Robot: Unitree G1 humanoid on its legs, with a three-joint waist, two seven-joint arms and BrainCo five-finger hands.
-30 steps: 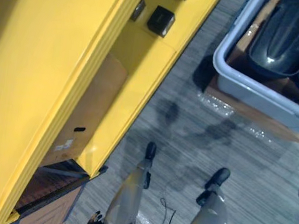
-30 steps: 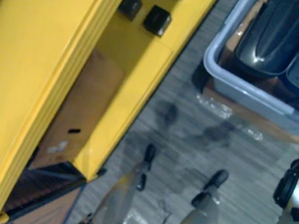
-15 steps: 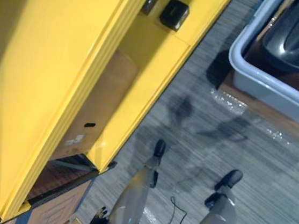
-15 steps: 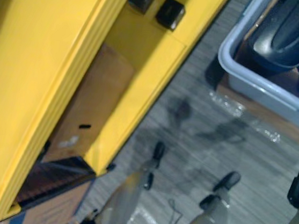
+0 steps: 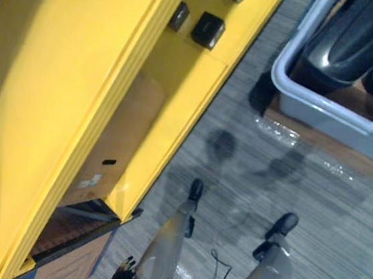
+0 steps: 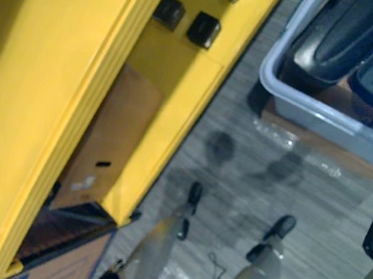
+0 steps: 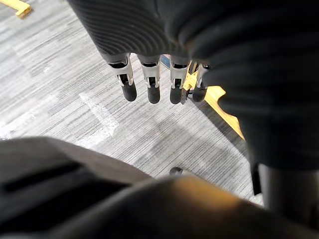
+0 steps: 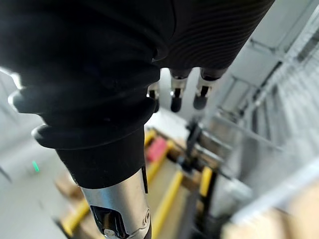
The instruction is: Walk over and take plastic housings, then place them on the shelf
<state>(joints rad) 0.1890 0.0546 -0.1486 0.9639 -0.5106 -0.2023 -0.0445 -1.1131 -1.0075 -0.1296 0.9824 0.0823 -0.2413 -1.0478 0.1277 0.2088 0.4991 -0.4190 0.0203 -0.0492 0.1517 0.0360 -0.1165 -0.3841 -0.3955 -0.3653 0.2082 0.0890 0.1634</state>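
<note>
Two black plastic housings point(image 5: 360, 38) lie in a grey bin point(image 5: 324, 113), well apart from the left hand point(image 7: 152, 82) and right hand point(image 8: 201, 92), fingers relaxed, empty.

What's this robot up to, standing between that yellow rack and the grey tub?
It is meant to move parts to the shelf. The dark plastic housings lie in the grey tub ahead to its right. The yellow shelf stands to its left, with small black blocks and a cardboard box on its levels. The left robot hand hangs with relaxed fingers, the right robot hand is raised, and both hold nothing, so no housing is picked up yet.
</note>
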